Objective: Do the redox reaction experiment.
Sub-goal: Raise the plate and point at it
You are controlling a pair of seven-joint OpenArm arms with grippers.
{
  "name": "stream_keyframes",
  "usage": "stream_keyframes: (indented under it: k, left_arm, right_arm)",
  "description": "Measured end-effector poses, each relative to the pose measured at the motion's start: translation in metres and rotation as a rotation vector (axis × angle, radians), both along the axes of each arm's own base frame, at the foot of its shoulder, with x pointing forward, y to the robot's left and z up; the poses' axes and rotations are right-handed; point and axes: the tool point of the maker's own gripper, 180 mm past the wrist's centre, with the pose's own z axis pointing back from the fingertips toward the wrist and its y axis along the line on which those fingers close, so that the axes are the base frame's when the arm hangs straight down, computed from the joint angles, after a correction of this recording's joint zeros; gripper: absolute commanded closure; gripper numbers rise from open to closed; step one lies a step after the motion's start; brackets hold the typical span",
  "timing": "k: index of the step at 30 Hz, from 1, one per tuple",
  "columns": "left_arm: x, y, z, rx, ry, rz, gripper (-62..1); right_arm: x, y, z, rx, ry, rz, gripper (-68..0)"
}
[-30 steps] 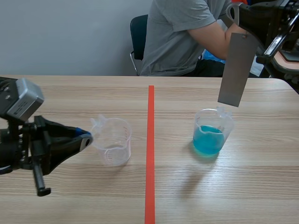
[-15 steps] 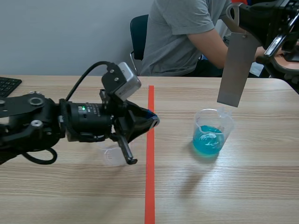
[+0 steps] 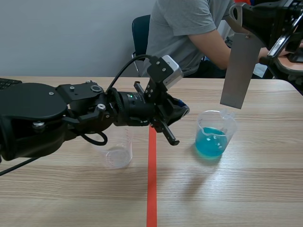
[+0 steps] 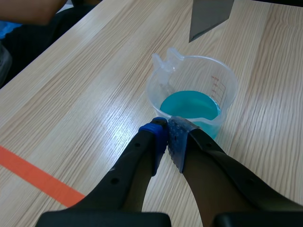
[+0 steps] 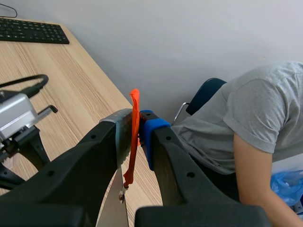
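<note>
A clear beaker point(image 3: 215, 137) holding blue liquid stands right of the red tape line. A second, empty beaker point(image 3: 117, 151) stands left of the line, partly hidden behind my left arm. My left gripper point(image 3: 182, 111) reaches past the line and is shut on nothing; its tips point(image 4: 168, 137) sit just short of the blue beaker point(image 4: 191, 101). High above that beaker hangs a grey metal sheet point(image 3: 239, 71), with my right gripper point(image 3: 238, 19) shut on the orange strip it hangs from. In the right wrist view only the orange strip point(image 5: 134, 137) is pinched between the fingers of the right gripper point(image 5: 135, 127); the sheet hangs from its lower end.
A person in a grey shirt point(image 3: 189, 33) sits across the table on a dark chair point(image 3: 140, 33). A black keyboard point(image 5: 33, 30) lies at the table's far left edge. The red tape line point(image 3: 151, 189) runs down the table's middle.
My left arm has swung from beside the empty beaker across the red line, ending close to the blue beaker. The right arm and the sheet have not moved.
</note>
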Motion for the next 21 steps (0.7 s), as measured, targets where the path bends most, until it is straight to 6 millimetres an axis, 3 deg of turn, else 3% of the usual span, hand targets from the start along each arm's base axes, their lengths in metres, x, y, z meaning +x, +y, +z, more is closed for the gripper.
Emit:
stream_keyframes:
  k: [10, 21]
  left_arm:
    - [0.002, -0.031, 0.001, -0.017, 0.009, 0.013, -4.4]
    - [0.011, -0.031, 0.004, -0.026, -0.014, 0.071, -4.4]
  right_arm:
    - [0.0, 0.0, 0.0, 0.0, 0.0, 0.0, -1.5]
    - [0.0, 0.0, 0.0, 0.0, 0.0, 0.0, -1.5]
